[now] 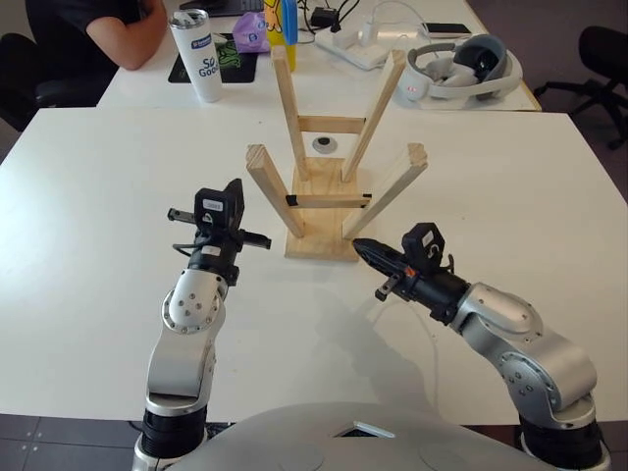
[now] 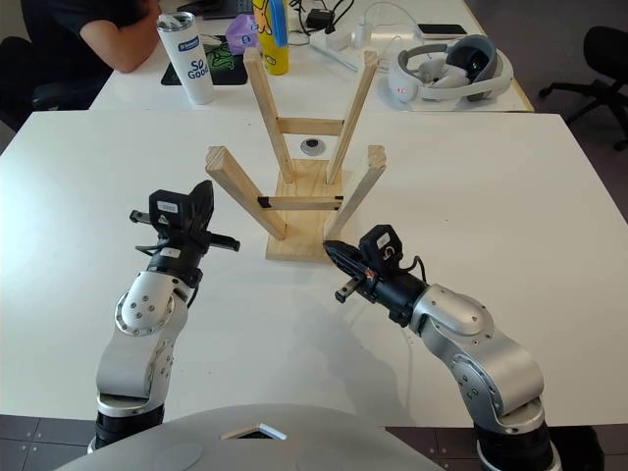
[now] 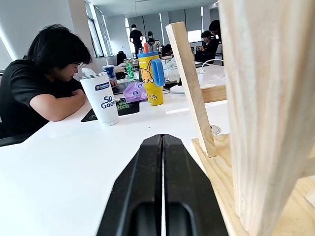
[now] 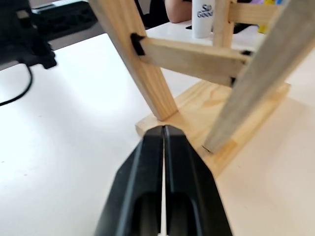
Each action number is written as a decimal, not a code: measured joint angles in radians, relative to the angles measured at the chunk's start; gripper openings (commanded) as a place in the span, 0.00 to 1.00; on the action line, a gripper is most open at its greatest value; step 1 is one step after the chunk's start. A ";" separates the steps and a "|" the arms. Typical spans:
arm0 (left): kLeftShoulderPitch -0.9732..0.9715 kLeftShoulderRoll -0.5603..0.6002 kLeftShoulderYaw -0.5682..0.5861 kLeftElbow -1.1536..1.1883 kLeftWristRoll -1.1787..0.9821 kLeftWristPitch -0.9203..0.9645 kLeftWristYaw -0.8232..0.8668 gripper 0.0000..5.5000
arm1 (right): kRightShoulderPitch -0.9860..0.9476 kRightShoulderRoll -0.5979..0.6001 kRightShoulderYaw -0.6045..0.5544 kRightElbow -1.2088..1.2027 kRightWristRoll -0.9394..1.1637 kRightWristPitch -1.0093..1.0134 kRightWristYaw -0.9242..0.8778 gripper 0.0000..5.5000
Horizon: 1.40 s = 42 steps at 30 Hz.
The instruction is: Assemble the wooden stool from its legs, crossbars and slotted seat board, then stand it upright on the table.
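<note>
We are judging the assembly done: the stool point(image 1: 324, 196) is resting upside down on the table point(image 1: 118, 177), with its seat board point(image 1: 319, 243) flat, its legs point(image 1: 273, 188) pointing up and its crossbars point(image 1: 329, 201) bridging them, so only the flip upright is remaining. Both claws are clenched on nothing, the left gripper point(image 3: 162, 142) just left of the stool and the right gripper point(image 1: 361, 247) beside the board's near right corner. The head views are giving us all four legs, while the right wrist view is showing a leg seated in the board.
</note>
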 measured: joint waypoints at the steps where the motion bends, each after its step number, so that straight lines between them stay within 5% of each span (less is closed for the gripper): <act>1: -0.001 -0.007 0.007 -0.015 0.002 -0.003 0.010 0.00 | -0.010 0.032 -0.029 0.002 -0.023 -0.003 -0.059 0.00; 14: -0.114 -0.015 0.048 -0.009 0.011 -0.006 0.039 0.00 | -0.169 0.180 -0.086 -0.016 -0.264 -0.062 -0.369 0.00; 20: -0.128 0.034 -0.079 0.059 0.045 0.043 -0.017 0.00 | -0.228 0.135 0.129 -0.026 -0.303 -0.112 -0.264 0.00; 30: -0.066 0.010 -0.016 0.077 0.000 0.127 -0.021 0.00 | -0.169 0.082 0.116 0.114 -0.326 -0.057 -0.189 0.00; 35: -0.028 0.011 0.012 0.126 -0.027 0.135 -0.038 0.00 | -0.253 0.073 0.066 0.372 -0.333 -0.168 -0.110 0.00; 42: -0.027 0.140 -0.096 0.199 -0.076 0.230 -0.231 0.00 | -0.480 0.069 0.077 0.801 -0.284 -0.418 0.210 0.00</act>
